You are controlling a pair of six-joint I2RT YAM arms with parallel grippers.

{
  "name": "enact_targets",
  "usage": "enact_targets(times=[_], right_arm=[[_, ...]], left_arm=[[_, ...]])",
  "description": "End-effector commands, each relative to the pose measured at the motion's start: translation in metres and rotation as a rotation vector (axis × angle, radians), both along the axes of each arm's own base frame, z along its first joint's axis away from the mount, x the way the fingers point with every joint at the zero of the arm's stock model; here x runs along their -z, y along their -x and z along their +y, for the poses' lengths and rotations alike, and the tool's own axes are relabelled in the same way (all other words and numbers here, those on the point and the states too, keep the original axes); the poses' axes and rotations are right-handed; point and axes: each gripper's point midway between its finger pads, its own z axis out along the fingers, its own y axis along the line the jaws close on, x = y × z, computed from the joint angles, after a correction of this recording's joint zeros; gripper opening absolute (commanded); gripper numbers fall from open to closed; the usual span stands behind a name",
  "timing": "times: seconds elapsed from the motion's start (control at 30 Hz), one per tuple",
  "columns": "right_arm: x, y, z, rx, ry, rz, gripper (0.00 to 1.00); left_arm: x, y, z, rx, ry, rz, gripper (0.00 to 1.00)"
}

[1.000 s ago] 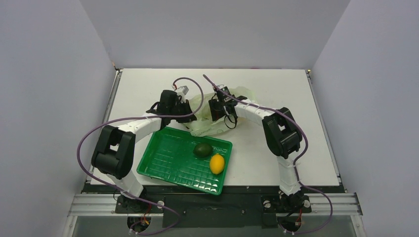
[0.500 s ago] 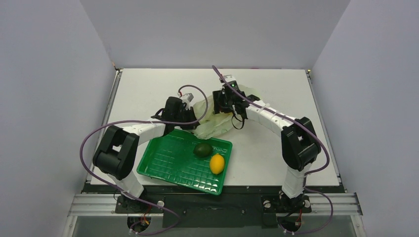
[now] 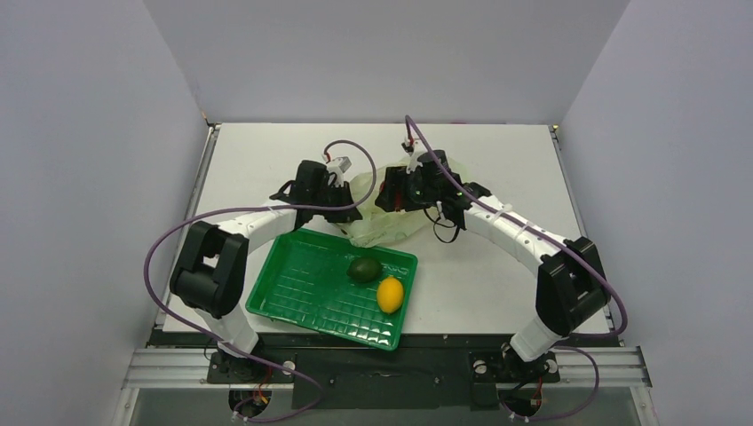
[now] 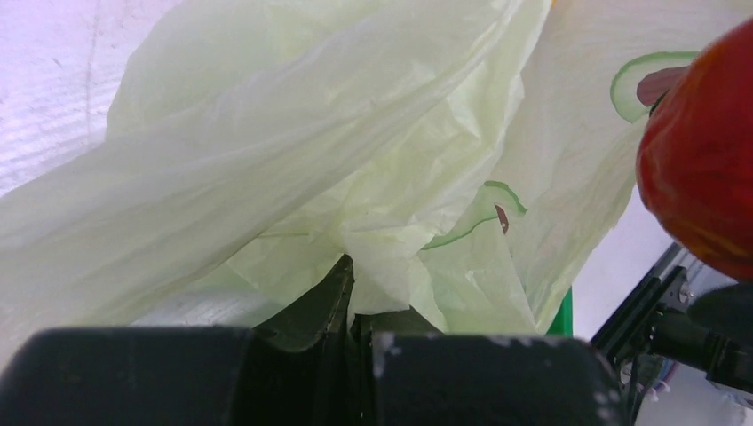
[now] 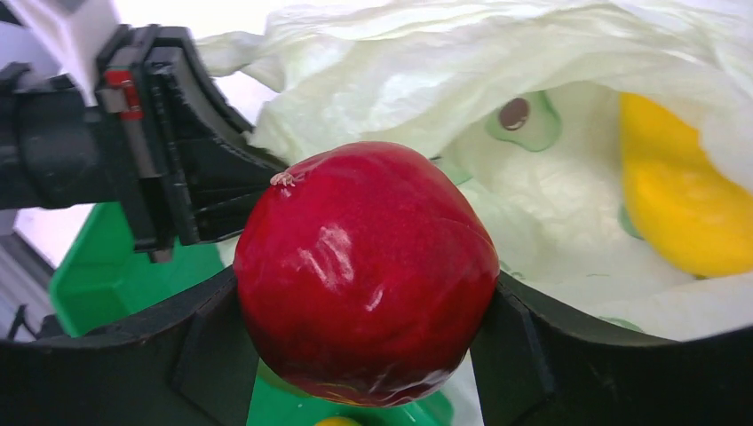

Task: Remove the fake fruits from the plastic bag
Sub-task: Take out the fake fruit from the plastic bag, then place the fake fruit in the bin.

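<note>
Checking the last second: swung the right arm's elbow out toward the right edge of the white tabletop (image 3: 266,160) and raised its wrist off the thin crinkly pale yellow-green plastic bag (image 3: 388,224). Came up with the glossy round red plastic fruit (image 5: 364,271) in the right gripper (image 5: 360,355), with jaws spread wide and a finger on each flank; grip looked firm. Saw that fruit in front of the bag mouth, not inside it, with the rigid green plastic tray (image 3: 302,288) showing below it in the right wrist view.

Kept the left gripper (image 4: 355,306) pinched fully closed on a fold of bag film, pinning the bag around mid-tabletop, just beyond the tray's far rim.

Counted two already in the tray by the tabletop's near edge: dark green plastic fruit (image 3: 364,268) and yellow oval plastic lemon (image 3: 390,294), just beside each other. Spotted the elongated yellow-orange plastic mango (image 5: 675,195) down inside the bag.

Judged the third of four as good as out. Needed only a drop into the tray, then one more reach for the mango.
</note>
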Motion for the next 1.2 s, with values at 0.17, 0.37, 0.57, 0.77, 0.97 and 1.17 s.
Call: enact_targets(times=[0.17,0.37,0.57,0.77,0.97,1.17], right_arm=[[-0.053,0.035,0.028,-0.093,-0.140,-0.072,0.00],[-0.032,0.103,0.037,-0.161,-0.062,-0.058,0.00],[-0.011,0.172,0.050,-0.177,-0.057,-0.066,0.00],[0.037,0.206,0.068,-0.220,0.109,-0.040,0.07],[0.065,0.220,0.076,-0.258,0.337,-0.064,0.24],[0.082,0.223,0.084,-0.262,0.398,-0.063,0.44]], left_arm=[[-0.019,0.009,-0.013,0.071,0.113,0.105,0.00],[-0.006,0.014,-0.007,0.096,0.064,0.095,0.00],[-0.009,0.013,0.001,0.094,0.014,0.076,0.00],[-0.013,0.012,-0.003,0.113,0.030,0.079,0.00],[-0.012,0.011,0.000,0.107,0.015,0.071,0.00],[-0.012,0.010,-0.001,0.105,0.016,0.071,0.00]])
